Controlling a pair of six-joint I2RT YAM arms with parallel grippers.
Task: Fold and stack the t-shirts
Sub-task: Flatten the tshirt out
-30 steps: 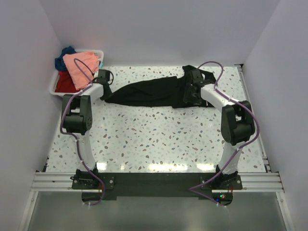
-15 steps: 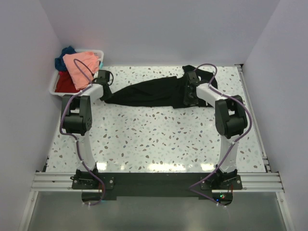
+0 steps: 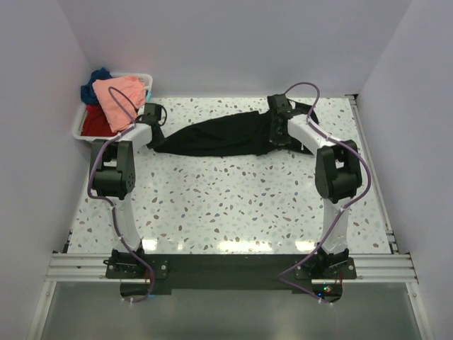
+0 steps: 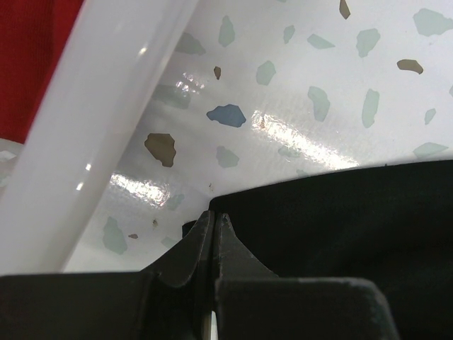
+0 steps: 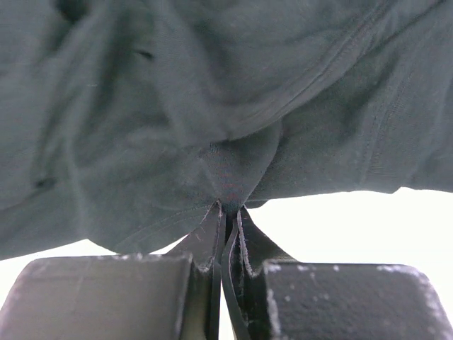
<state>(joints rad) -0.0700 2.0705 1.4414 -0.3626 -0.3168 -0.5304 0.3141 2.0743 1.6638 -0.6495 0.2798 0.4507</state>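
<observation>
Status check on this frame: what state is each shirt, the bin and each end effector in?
Black t-shirt: unfolded, bunched lengthwise, held at its left end and near edge.
Left end effector: shut on its left end.
Right end effector: shut on its near edge, short of the right end.
White bin: upright, holding three shirts.
Salmon-pink t-shirt: crumpled, draped over the bin.
Red t-shirt: crumpled in the bin.
Dark blue t-shirt: crumpled in the bin.

A white bin sits at the far left corner of the table, close to the left wall. The tabletop is glossy white with grey, brown and bluish flecks. In the left wrist view the bin's smooth wall runs diagonally across the speckled surface.
</observation>
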